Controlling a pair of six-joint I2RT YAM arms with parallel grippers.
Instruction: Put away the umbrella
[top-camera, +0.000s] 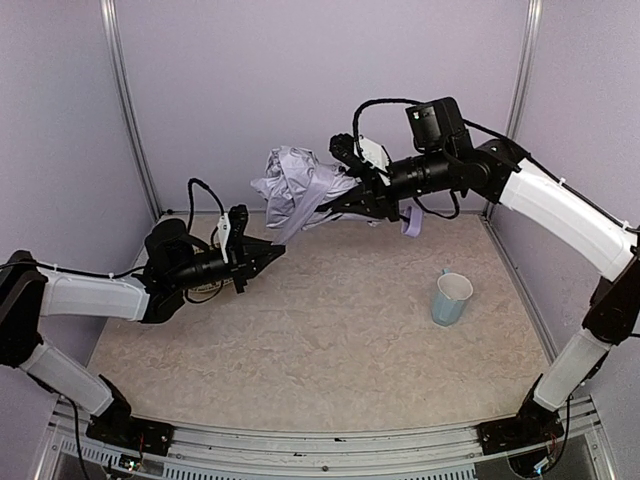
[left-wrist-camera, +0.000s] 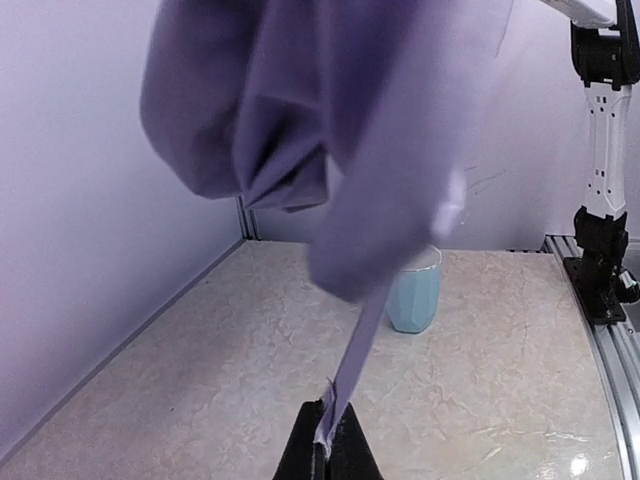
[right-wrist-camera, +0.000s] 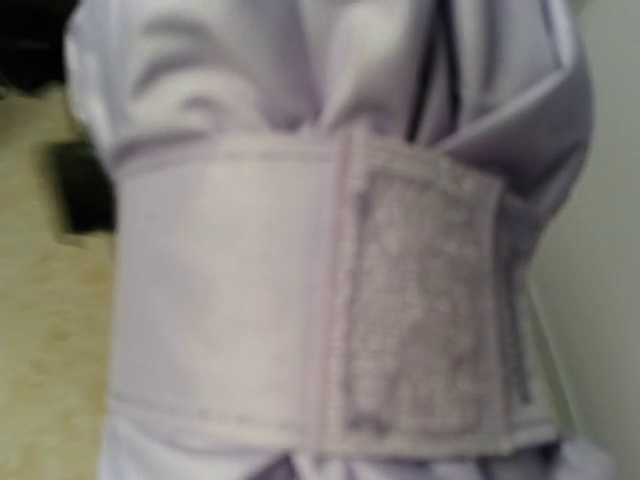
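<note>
I count two arms, one cup and one umbrella on my feeds. Nearest to the bases, on the right side of the beige marbled counter (top-camera: 330, 340), one light blue cup (top-camera: 450, 298) stands upright by itself, well apart from both arms.

Further in on the left, my left gripper (left-wrist-camera: 328, 452) has its fingers clenched on one thin lilac fabric strip (left-wrist-camera: 362, 345). The strip runs up to the canopy above, and the fingers are clear of the counter.

Beyond that, the single pale silver-lilac crinkly fabric umbrella (top-camera: 298, 185) hangs in the air near the back wall as a bunched bundle touching no surface. My right gripper (top-camera: 335, 200) reaches in from the right with its fingers grasping that bundle. The right wrist camera is pressed close and blurred: it shows one pale fastening band (right-wrist-camera: 300, 340) wrapped around the gathered folds, with one rough patch on its outer flap. That view does not show the fingers themselves.
</note>
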